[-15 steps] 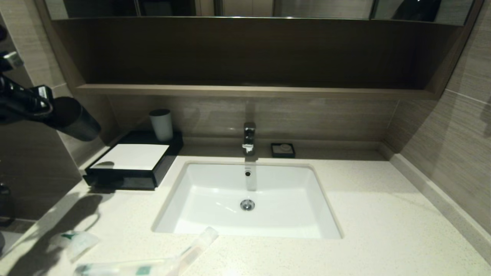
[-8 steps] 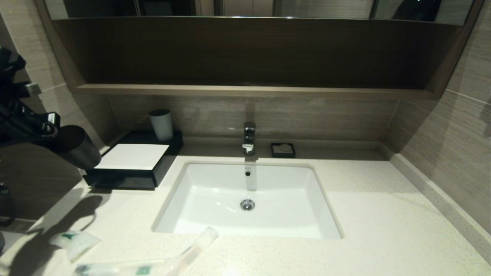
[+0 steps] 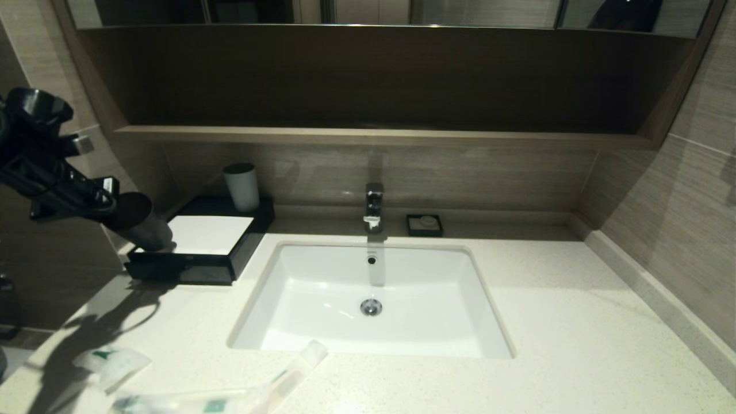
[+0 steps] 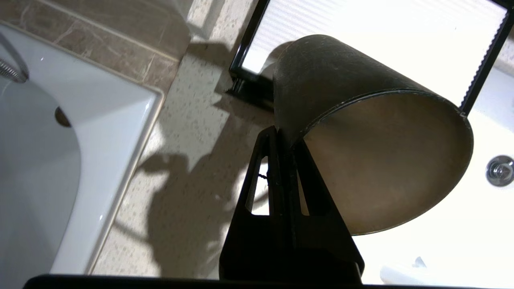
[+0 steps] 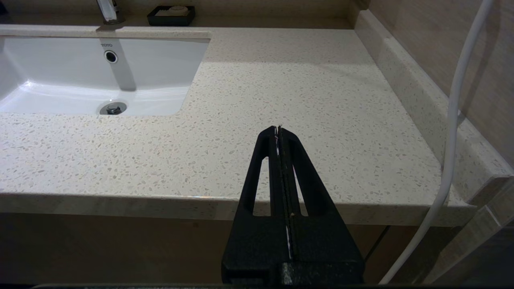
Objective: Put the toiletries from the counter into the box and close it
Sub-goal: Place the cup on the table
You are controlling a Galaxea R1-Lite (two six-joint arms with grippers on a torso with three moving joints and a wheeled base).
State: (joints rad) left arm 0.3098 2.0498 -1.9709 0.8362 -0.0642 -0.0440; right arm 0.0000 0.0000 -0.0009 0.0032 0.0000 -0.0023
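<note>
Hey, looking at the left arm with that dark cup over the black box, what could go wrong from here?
1. The left tool pinches only the rim of the dark cup, which hangs tilted; it might slip.
2. Set down tilted on the black box, the cup may tip over.
3. The toiletry packets lie at the counter edge and might get knocked off.

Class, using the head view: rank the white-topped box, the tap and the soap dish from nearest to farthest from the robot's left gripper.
1. White-topped box: right below the left gripper, which holds a dark cup.
2. Tap: behind the sink, middle.
3. Soap dish: just right of the tap.
</note>
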